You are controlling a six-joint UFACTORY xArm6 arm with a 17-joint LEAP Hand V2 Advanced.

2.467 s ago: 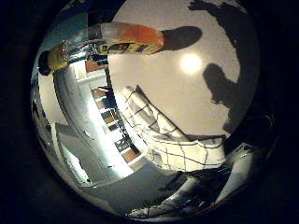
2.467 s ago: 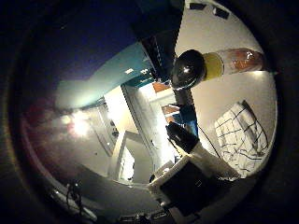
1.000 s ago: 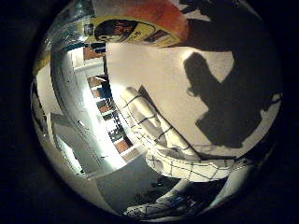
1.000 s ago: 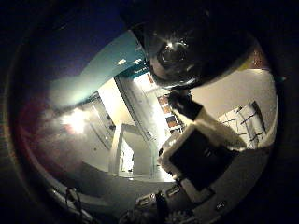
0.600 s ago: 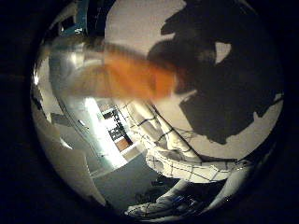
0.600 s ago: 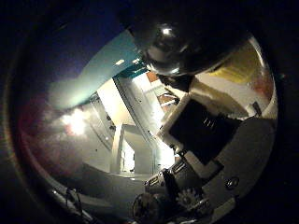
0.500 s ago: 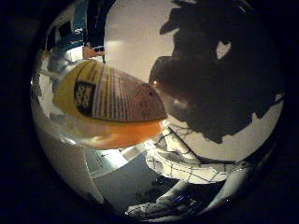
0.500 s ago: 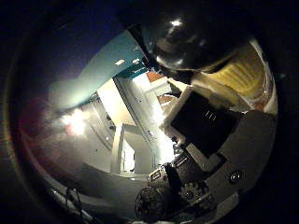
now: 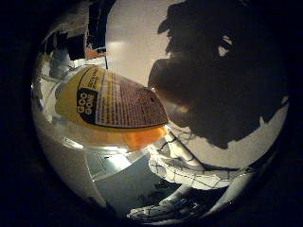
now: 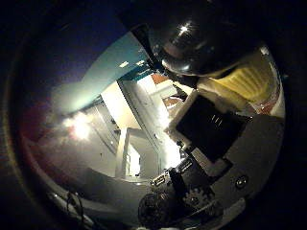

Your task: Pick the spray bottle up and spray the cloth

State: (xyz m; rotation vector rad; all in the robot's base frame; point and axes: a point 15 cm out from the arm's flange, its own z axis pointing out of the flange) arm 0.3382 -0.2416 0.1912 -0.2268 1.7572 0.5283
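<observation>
The spray bottle (image 9: 111,106), with a yellow label and orange liquid, fills much of the little finger side view and sits close against the palm. Its black spray head (image 10: 201,40) and yellow shoulder (image 10: 247,79) show in the thumb side view. My right hand (image 10: 216,139) has white and black fingers curled across the bottle just below the head. The white cloth (image 9: 189,172) with dark grid lines lies crumpled on the white table (image 9: 135,52), beyond the bottle's base. The hand and bottle cast a large dark shadow (image 9: 227,80) on the table beside the cloth.
Beyond the table edge the room shows shelving and pale walls (image 10: 144,143), a teal wall panel (image 10: 110,67) and a bright lamp (image 10: 79,125).
The bottle, which stood on the table away from the palm, now sits large and close against it. The fingers have closed in beside its head, and the shadow on the table has grown.
</observation>
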